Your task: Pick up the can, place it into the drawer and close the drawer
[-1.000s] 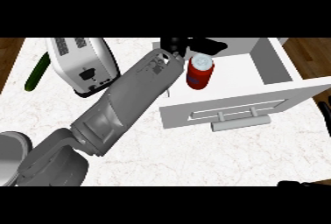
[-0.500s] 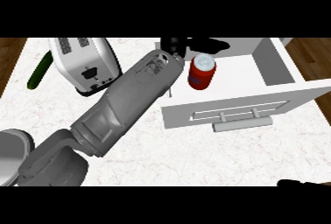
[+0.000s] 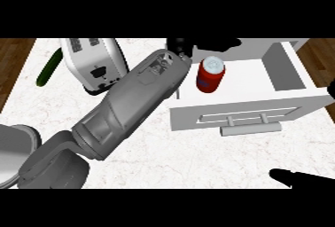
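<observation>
The red can with a white lid stands upright inside the open white drawer, near its left side. My left forearm reaches diagonally up across the counter. Its black left hand sits at the drawer's far left corner, just behind the can, with its fingers spread and nothing in them. The drawer front with its bar handle faces me, pulled well out. Only part of my right hand shows at the lower right edge, thumb pointing left, with a fingertip by the drawer front's right corner.
A white toaster stands at the back left, close beside my left forearm. A green cucumber lies at the counter's left edge. A grey round pan sits at the lower left. White marble counter lies in front of the drawer.
The whole scene has slid slightly right in view. The right hand shows more at the lower right edge. The can stays upright in the drawer, with the left hand behind it.
</observation>
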